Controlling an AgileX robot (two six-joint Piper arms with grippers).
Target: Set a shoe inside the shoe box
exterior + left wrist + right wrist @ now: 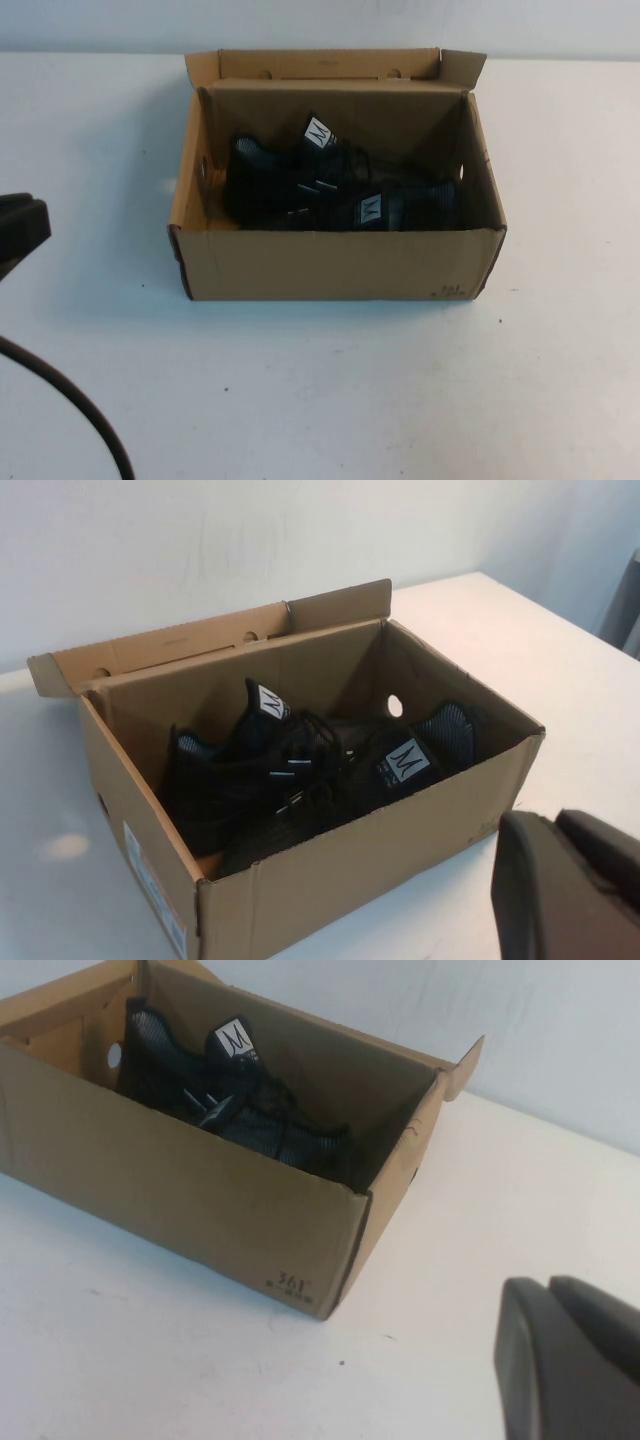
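Observation:
The brown shoe box [340, 265] stands open in the middle of the table, lid flap folded back. Two black sneakers lie inside. The shoe [385, 208] lies along the front wall with its "M" tab facing up; it also shows in the left wrist view [410, 762]. Its mate [275, 170], with the upright white "M" tab, lies behind it. My left gripper [22, 225] is shut and empty, above the table well left of the box. My right gripper [548, 1285] is shut and empty, off the box's front right corner, and is out of the high view.
A black cable [75, 400] curves across the table's front left. The box's front right corner bears small dark print [291, 1283]. White table surface lies all round the box, and a pale wall stands behind it.

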